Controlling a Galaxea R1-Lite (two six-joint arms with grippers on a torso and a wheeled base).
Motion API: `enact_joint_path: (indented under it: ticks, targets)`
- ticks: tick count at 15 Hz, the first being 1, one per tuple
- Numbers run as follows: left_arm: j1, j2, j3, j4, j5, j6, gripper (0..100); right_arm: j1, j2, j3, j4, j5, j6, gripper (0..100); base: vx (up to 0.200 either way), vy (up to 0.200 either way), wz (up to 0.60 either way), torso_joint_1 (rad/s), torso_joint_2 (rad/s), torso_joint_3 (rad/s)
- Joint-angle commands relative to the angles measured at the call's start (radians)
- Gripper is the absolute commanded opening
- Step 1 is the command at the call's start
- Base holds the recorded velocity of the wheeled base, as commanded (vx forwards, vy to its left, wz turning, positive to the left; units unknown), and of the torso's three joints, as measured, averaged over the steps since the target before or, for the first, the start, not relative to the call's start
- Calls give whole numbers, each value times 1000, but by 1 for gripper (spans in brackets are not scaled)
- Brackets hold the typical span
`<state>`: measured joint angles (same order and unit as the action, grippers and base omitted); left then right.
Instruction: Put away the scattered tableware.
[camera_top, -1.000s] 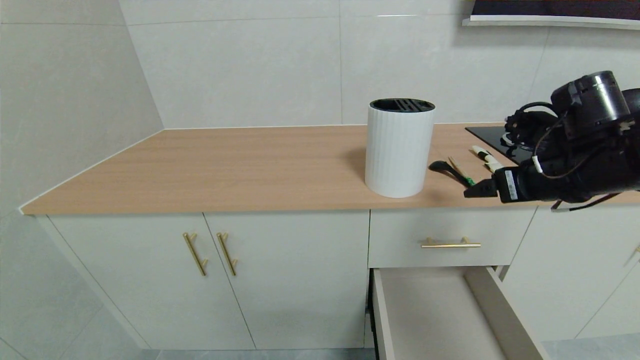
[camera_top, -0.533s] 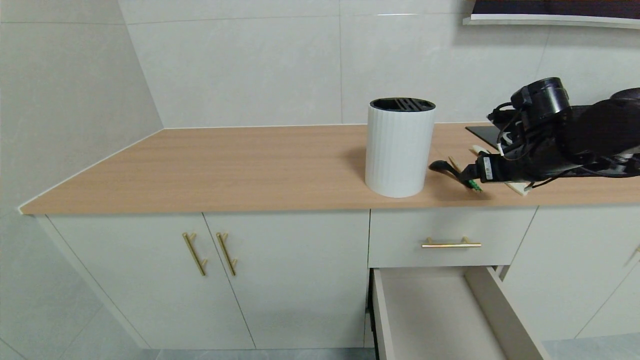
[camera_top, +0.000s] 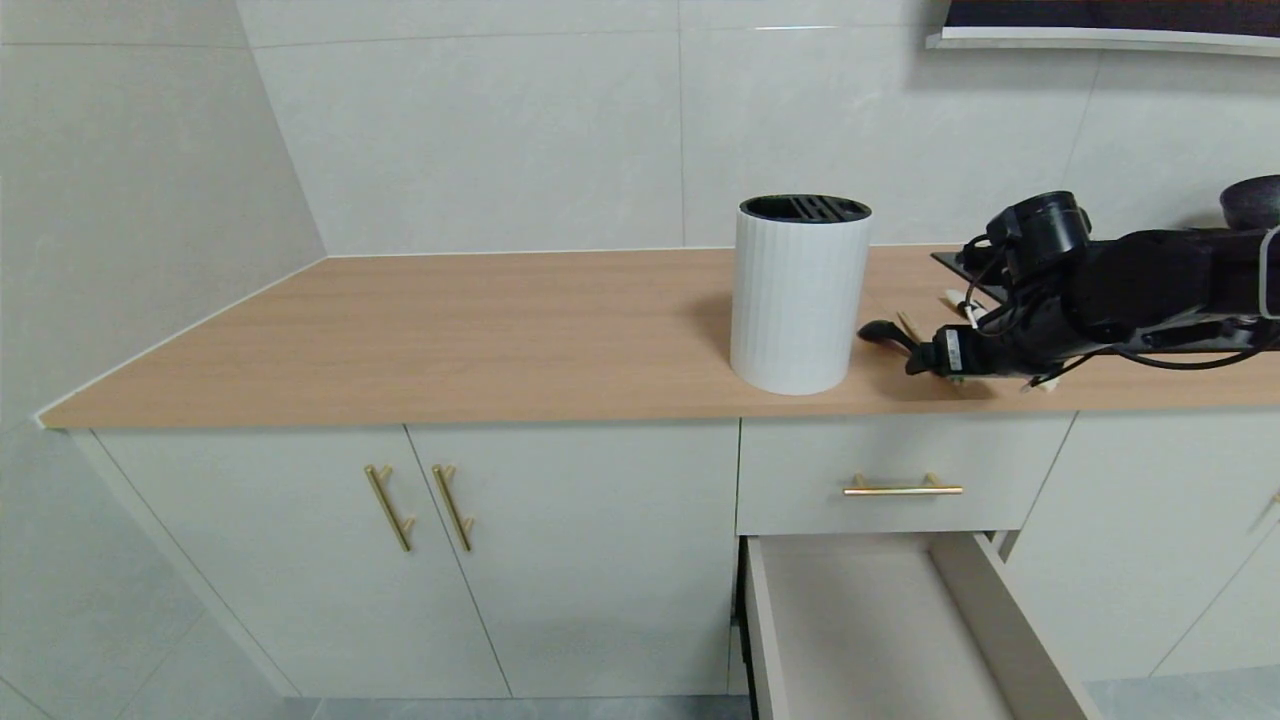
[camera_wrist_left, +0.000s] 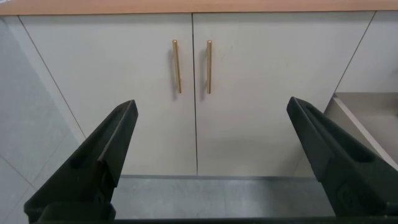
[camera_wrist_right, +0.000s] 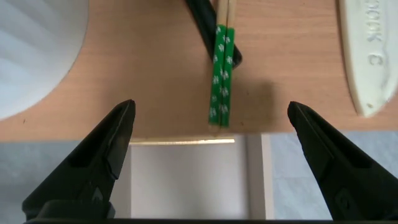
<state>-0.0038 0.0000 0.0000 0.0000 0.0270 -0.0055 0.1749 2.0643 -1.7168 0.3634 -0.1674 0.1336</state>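
The right gripper (camera_wrist_right: 210, 112) was held released, straddling the green-tipped wooden chopsticks (camera_wrist_right: 221, 74) just beside the white ribbed cylindrical holder (camera_top: 798, 300), apparently lined up for pinching.

Matt wood-grain countertop (camera_top: 500, 340), ribbed plastic holder (camera_top: 798, 300), wooden chopsticks (camera_wrist_right: 221, 81), brass-look handles (camera_top: 902, 489)

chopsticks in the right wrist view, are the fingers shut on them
No, the green-tipped chopsticks lie on the counter between the wide-open fingers.

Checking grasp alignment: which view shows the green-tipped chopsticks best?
The right wrist view: the chopsticks lie centred between the fingers of the open right end effector. The head view gives a sliver behind that end effector; the left wrist view faces cabinet doors.
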Motion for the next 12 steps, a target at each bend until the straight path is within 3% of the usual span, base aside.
enact_joint_path:
  ticks: [1, 6, 7, 12]
  targets:
    - [1, 0, 0, 0, 1, -1, 100, 0, 23, -6, 0, 0, 0, 100, 0, 0, 0, 0, 0, 0]
    - [1, 0, 0, 0, 1, -1, 100, 0, 45, -21, 0, 0, 0, 100, 0, 0, 0, 0, 0, 0]
    - [1, 0, 0, 0, 1, -1, 100, 0, 48, -24, 0, 0, 0, 0, 0, 0, 0, 0, 0, 0]
    - [-1, 0, 0, 0, 1, -1, 100, -5, 36, -26, 0, -1, 4, 0, 0, 0, 0, 0, 0, 0]
